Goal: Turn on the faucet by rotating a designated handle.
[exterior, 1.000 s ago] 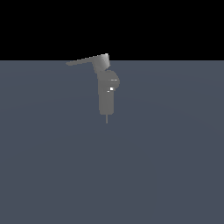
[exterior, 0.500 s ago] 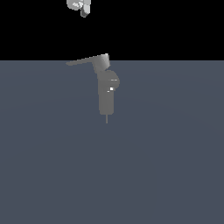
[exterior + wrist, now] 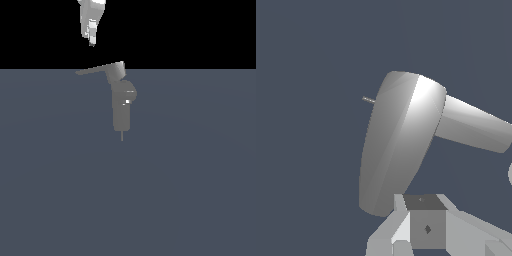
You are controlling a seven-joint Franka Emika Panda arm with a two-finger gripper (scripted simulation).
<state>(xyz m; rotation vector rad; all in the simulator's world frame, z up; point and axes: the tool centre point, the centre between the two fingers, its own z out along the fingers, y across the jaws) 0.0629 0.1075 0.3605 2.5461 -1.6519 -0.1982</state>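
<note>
The task is looking barely begun. The tool (image 3: 92, 40) is hanging above the handle (image 3: 95, 70), apart from it, with a clear gap showing in the exterior view, and nothing is being gripped. Whether its fingers are spread or closed I cannot tell: the exterior view is showing them as one pale cluster, and the wrist view is showing only pale parts of the tool (image 3: 423, 227) at the picture's edge.

The faucet (image 3: 121, 107) is standing toward the far edge of the surface (image 3: 190, 190), roughly midway between its side edges. Its thin pin is pointing toward the near edge. The handle is sticking out from the boxy block on top toward the exterior view's left, nearly level. In the wrist view the handle (image 3: 398, 142) is appearing as a broad flat paddle, with another grey part of the fixture running off sideways beyond it.

Still left, by my judgement: closing the gap, meeting the lever, and pushing it round.

Nothing else is lying on the surface, and nothing is standing between the tool and the lever.
</note>
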